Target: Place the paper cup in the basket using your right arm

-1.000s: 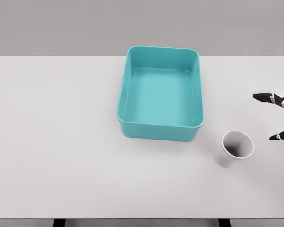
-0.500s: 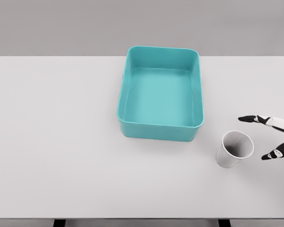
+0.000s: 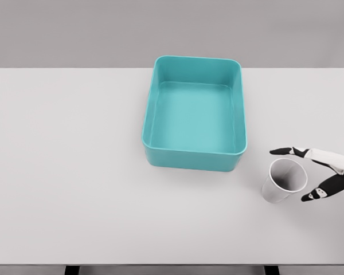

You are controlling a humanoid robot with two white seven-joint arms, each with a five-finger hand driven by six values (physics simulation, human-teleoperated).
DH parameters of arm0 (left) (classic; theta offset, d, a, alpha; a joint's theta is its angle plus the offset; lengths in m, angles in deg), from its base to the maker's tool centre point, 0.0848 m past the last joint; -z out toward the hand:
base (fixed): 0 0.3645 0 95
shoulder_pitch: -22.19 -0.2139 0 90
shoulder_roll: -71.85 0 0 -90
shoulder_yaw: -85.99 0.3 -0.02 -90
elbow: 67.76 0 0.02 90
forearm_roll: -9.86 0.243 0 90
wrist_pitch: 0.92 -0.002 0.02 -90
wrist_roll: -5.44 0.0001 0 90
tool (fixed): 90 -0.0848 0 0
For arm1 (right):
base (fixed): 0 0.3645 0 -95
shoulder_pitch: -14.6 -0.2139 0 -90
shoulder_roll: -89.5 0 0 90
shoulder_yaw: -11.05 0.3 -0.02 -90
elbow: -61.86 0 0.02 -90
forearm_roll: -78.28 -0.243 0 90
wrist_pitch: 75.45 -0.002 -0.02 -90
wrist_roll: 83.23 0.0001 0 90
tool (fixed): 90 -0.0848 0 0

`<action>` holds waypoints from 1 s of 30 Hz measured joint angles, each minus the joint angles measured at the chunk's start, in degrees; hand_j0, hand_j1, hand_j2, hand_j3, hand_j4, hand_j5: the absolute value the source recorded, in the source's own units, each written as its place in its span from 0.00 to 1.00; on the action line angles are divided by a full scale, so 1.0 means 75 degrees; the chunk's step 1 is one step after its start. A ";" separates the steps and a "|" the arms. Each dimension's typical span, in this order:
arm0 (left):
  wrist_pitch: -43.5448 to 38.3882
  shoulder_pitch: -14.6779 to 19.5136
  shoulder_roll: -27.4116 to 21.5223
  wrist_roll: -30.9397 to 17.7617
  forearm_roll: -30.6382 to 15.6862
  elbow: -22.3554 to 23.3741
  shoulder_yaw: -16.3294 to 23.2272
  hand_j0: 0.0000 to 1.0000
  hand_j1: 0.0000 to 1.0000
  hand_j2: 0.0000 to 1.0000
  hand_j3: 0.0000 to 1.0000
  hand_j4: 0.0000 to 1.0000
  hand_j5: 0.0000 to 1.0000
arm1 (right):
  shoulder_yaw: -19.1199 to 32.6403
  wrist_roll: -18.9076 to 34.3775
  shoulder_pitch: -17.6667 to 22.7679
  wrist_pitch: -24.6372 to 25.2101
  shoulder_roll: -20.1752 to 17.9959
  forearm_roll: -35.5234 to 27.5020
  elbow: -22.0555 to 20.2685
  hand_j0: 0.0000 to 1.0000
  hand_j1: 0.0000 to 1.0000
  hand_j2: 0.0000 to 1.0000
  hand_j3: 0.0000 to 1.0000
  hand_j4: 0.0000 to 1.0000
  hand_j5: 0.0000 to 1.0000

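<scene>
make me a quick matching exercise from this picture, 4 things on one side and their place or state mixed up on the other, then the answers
Things:
1. paper cup
2. basket
3. right hand
4. table

Places or states:
A. teal, nothing in it, at the middle of the table
B. white, bears everything else
C. fingers spread, at the right edge, just right of the cup
D. white, upright, mouth open to the camera, right of the basket's near corner

Pairs: 1-D, 2-A, 3-C, 4-B
</scene>
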 measured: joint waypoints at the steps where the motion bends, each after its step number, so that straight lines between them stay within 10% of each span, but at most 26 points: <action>1: 0.0000 0.0000 0.0000 0.0000 0.0000 0.0000 0.0000 1.00 1.00 1.00 1.00 1.00 1.00 | -0.0010 0.0000 0.0000 0.0000 0.0000 0.0001 -0.0012 1.00 1.00 1.00 1.00 1.00 1.00; 30: 0.0000 0.0000 0.0000 0.0000 0.0000 0.0000 0.0000 1.00 1.00 1.00 1.00 1.00 1.00 | -0.0083 0.0000 -0.0141 0.0001 0.0199 0.0106 -0.0011 0.98 0.98 0.98 0.98 0.98 0.98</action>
